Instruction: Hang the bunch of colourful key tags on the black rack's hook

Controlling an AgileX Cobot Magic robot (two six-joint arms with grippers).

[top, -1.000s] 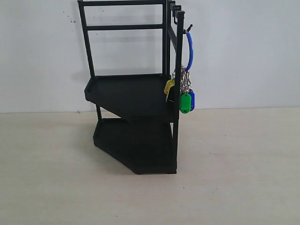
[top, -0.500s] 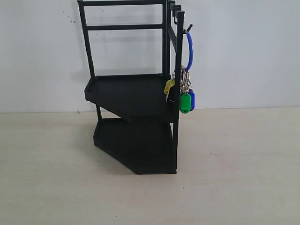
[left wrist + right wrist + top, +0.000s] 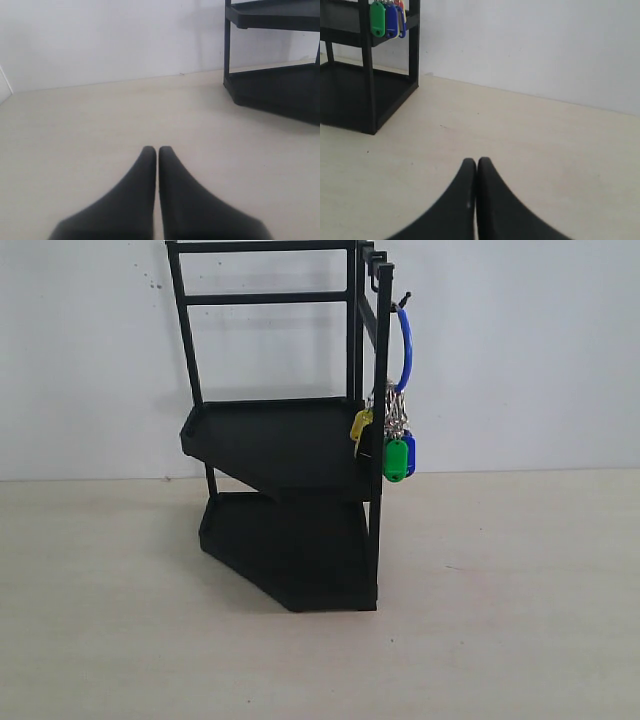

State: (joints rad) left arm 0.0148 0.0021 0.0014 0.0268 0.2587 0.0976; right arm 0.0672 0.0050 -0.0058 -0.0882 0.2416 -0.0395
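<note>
The black rack [image 3: 285,440] stands on the table against the white wall. The colourful key tag bunch [image 3: 392,445] hangs by its blue loop [image 3: 404,345] from the hook [image 3: 399,302] at the top of the rack's front upright. Its green and blue tags [image 3: 386,19] also show in the right wrist view, beside the rack [image 3: 367,65]. My left gripper [image 3: 158,150] is shut and empty over bare table, with the rack [image 3: 280,80] well off to one side. My right gripper [image 3: 476,161] is shut and empty, far from the bunch. Neither gripper shows in the exterior view.
The pale table top [image 3: 500,620] spreads around the rack and ends at the white wall [image 3: 520,360] behind. More small hooks [image 3: 372,258] sit on the rack's top rail.
</note>
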